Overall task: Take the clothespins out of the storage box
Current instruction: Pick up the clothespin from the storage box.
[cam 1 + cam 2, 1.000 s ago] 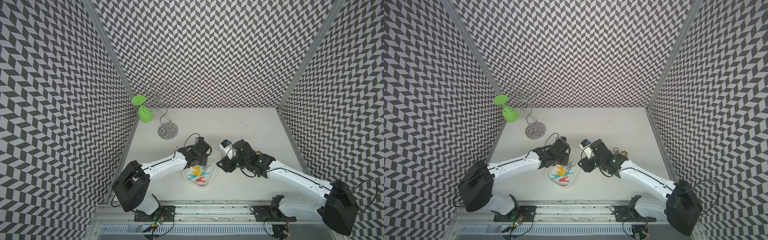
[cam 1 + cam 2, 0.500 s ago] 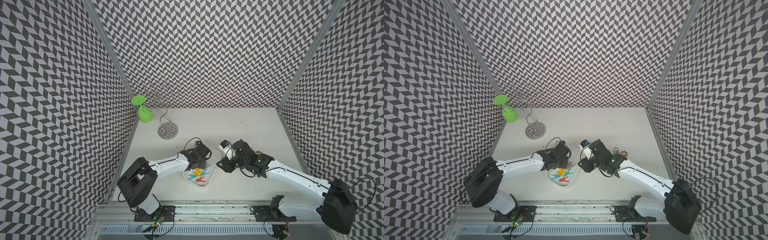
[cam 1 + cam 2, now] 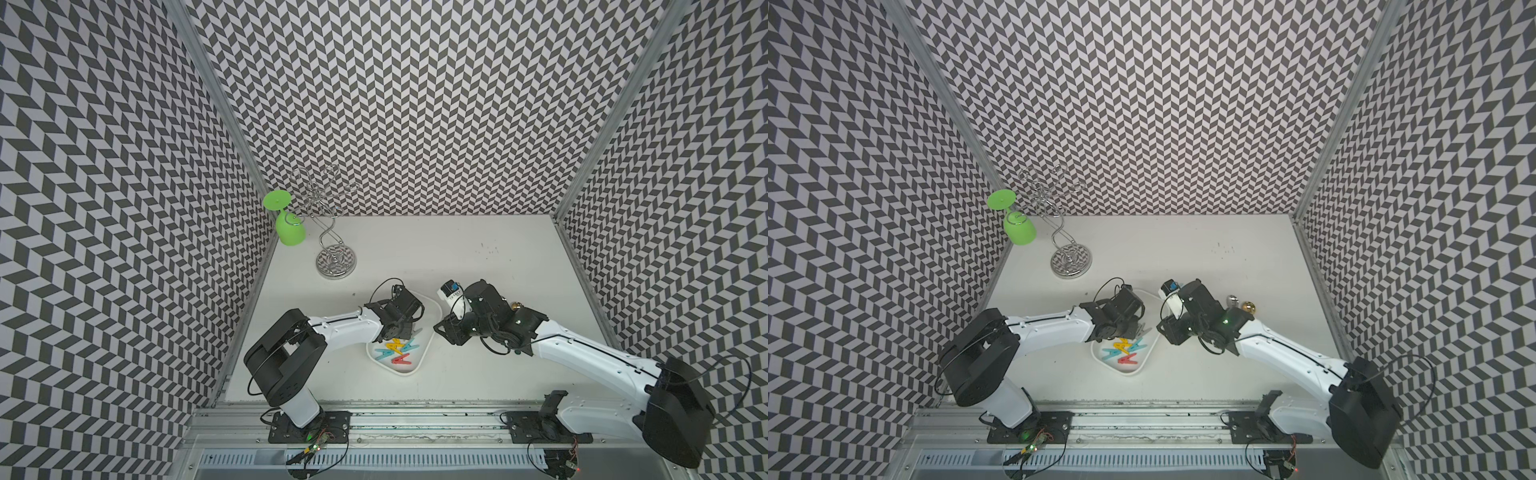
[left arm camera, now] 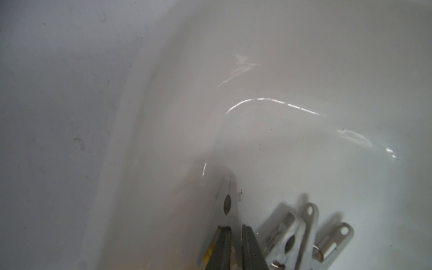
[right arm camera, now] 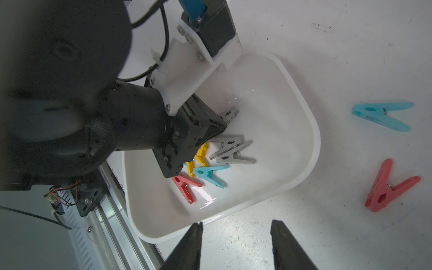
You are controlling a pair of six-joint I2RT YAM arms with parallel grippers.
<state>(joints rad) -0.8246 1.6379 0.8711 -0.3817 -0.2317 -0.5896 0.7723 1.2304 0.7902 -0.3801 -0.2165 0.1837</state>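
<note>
A: Starting at the left gripper (image 4: 235,226): how set?

B: Pinched almost together on one leg of a grey clothespin (image 4: 230,203). Down inside the storage box (image 4: 163,117), close to its curved wall, right next to two more grey pegs (image 4: 292,231) on the white floor.

A: And at the right gripper (image 5: 236,222)?

B: Spread wide, gripping nothing. Poised just outside the rim, above bare table (image 5: 327,233).

A: Moving outward: more in the box?

B: Yes, going by the right wrist view. A huddle of clothespins (image 5: 210,174) in yellow, teal and red, touching or overlapping, with grey ones just beside them. All gathered toward the side under the left wrist.

A: Any already out?

B: Two, flat on the table beyond the rim. A teal clothespin (image 5: 383,115) and a red clothespin (image 5: 390,187), apart from each other and clear of the box.

A: Where to look for the box itself?

B: For the storage box (image 3: 405,368) (image 3: 1133,369), try the lower middle of the frame in both top views, between the two wrists.

A: Farther out?

B: Toward the upper left of the tabletop, a wire rack (image 3: 336,264) with a green glass (image 3: 290,232) hung upside down from it, well apart from the box.
</note>
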